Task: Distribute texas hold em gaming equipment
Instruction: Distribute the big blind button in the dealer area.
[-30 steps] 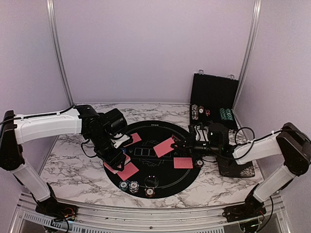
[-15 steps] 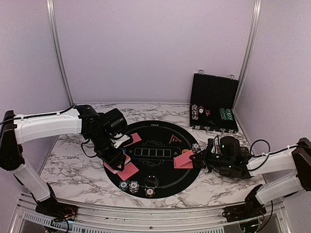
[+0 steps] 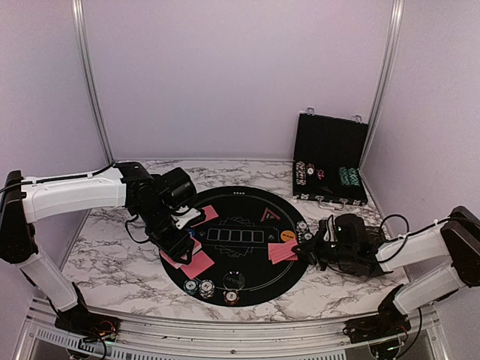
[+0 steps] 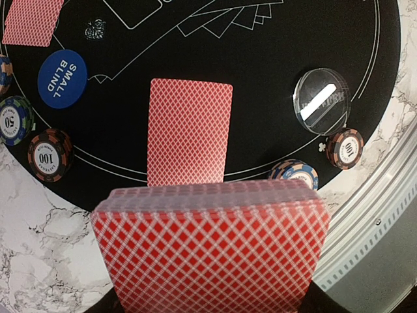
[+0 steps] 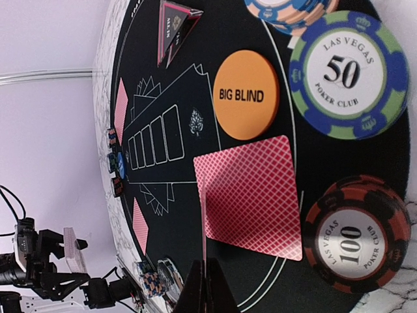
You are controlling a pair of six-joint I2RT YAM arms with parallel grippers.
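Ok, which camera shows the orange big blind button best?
The right wrist view: the orange button sits close up, its BIG BLIND lettering readable. Top external shows it only as a small orange dot; the left wrist view misses it.

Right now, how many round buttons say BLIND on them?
2: the orange BIG BLIND button beside the 50 chip, and the blue SMALL BLIND button across the mat. Others may be hidden.
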